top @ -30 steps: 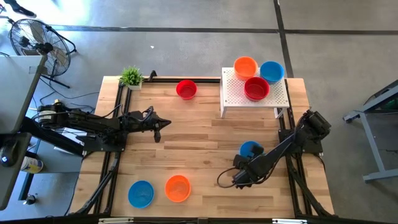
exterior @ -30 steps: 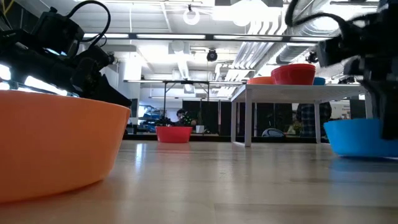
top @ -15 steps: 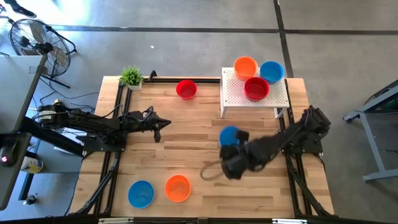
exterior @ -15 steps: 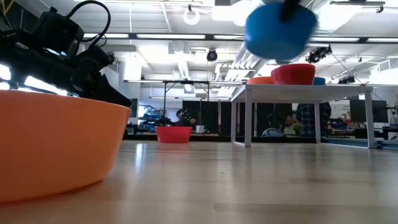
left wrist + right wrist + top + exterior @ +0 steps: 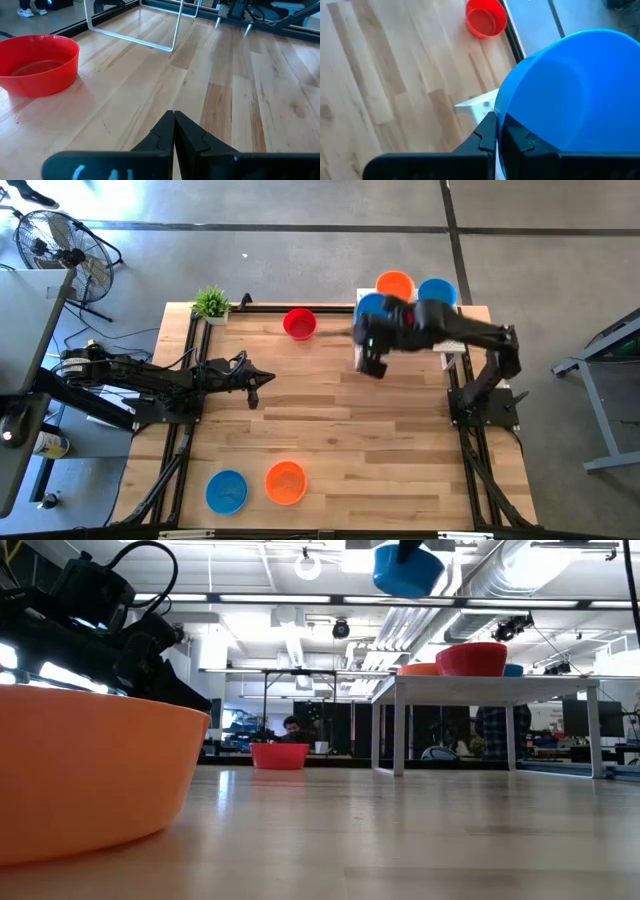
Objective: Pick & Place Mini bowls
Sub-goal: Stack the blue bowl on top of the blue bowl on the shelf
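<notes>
My right gripper [image 5: 375,325] is shut on a blue mini bowl [image 5: 371,304], high over the left end of the white perforated stand [image 5: 452,332]; the low view shows this bowl [image 5: 408,568] far above the stand's top. On the stand sit an orange bowl [image 5: 395,282], a blue one [image 5: 438,290] and a red one [image 5: 472,658]. A red bowl [image 5: 299,323] stands on the table near the far edge. A blue bowl [image 5: 227,491] and an orange bowl [image 5: 286,482] stand near the near edge. My left gripper [image 5: 255,380] waits shut at the table's left. My right gripper holds the blue bowl by its rim [image 5: 501,116], the wall pinched between the two fingers [image 5: 487,131]. The bowl is lifted clear of table and stand and stands out past the fingertips.
A small green potted plant [image 5: 211,303] stands at the far left corner. Black frame rails run along the table's left and right sides. Bare wood lies open in the table's middle. In the left wrist view the red bowl [image 5: 37,62] sits ahead of the shut fingers.
My right gripper has lifted the blue bowl off the right part of the table, swung it up and toward the far edge, and now holds it above the stand's left end. The left arm has kept still.
</notes>
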You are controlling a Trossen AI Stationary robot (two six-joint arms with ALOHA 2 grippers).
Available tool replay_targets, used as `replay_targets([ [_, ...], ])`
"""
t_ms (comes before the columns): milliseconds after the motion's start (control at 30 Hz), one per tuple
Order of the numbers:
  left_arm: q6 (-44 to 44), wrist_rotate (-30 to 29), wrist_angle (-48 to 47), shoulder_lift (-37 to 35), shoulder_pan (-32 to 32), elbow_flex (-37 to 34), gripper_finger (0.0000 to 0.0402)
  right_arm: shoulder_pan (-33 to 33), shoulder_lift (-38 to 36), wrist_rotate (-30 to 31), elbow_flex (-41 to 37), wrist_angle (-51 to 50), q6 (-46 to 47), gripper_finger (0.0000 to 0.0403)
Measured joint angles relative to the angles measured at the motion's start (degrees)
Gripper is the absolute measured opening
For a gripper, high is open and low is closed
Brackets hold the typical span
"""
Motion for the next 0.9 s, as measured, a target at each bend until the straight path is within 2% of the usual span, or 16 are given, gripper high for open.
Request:
replay_targets([
  [133, 0.0, 0.0, 0.0, 0.0, 0.0, 0.0, 0.0001, -8.4, -1.2, -3.6, -0.1, 0.0, -5.5, 0.0004],
  [333, 0.0, 0.0, 0.0, 0.0, 0.0, 0.0, 0.0001, -21.4, -6.2, -6.1, -5.7, 0.0, -10.7, 0.0002],
  [467, 0.0, 0.0, 0.0, 0.0, 0.0, 0.0, 0.0001, -29.8, -12.9, -6.4, -12.4, 0.0, -11.2, 0.0004],
  [633, 0.0, 0.0, 0.0, 0.0, 0.0, 0.0, 0.0001, -39.1, -19.7, -5.7, -25.3, 2.0, -13.7, 0.0002],
  [767, 0.0, 0.0, 0.0, 0.0, 0.0, 0.0, 0.0001, -44.0, -22.2, -7.9, -34.3, 9.6, -19.5, 0.0007],
  [900, 0.0, 0.0, 0.0, 0.0, 0.0, 0.0, 0.0001, -47.3, -22.1, -9.6, -37.1, 14.3, -23.3, 0.0003],
])
